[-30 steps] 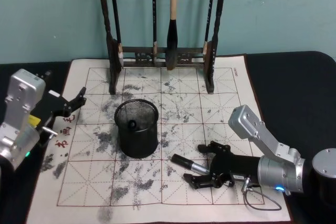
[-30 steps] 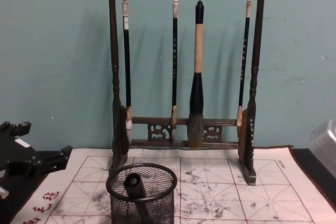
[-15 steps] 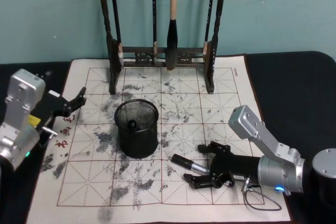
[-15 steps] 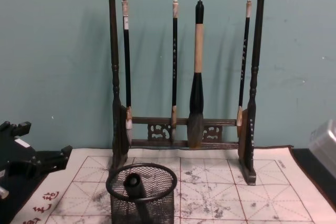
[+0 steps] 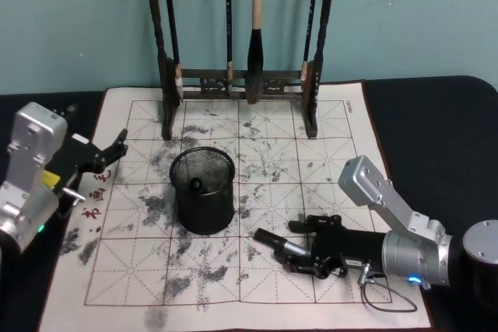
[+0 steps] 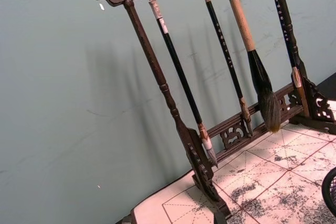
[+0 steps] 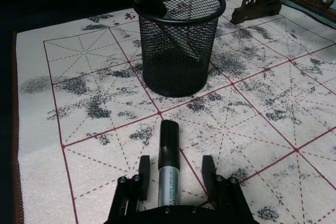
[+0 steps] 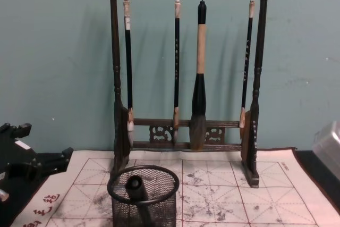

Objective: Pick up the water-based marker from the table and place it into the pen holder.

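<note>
The water-based marker (image 5: 278, 242), black cap and silver barrel, lies flat on the mat in front of the pen holder (image 5: 202, 192). In the right wrist view the marker (image 7: 169, 163) sits between the two fingers of my right gripper (image 7: 176, 162), with a small gap on each side, so the gripper is open around it. The black mesh pen holder (image 7: 181, 40) stands upright beyond it, with a dark pen leaning inside. My right gripper (image 5: 305, 245) rests low on the mat. My left gripper (image 5: 109, 157) is parked open at the mat's left edge.
A tall wooden brush rack (image 5: 241, 75) hung with several brushes stands at the back of the ink-stained calligraphy mat (image 5: 233, 293). The rack (image 8: 186, 78) rises behind the pen holder (image 8: 143, 195). Black table surface lies on both sides of the mat.
My right gripper's fingers have narrowed around the marker from a wide spread. The marker, the pen holder and the left arm have stayed in place.
</note>
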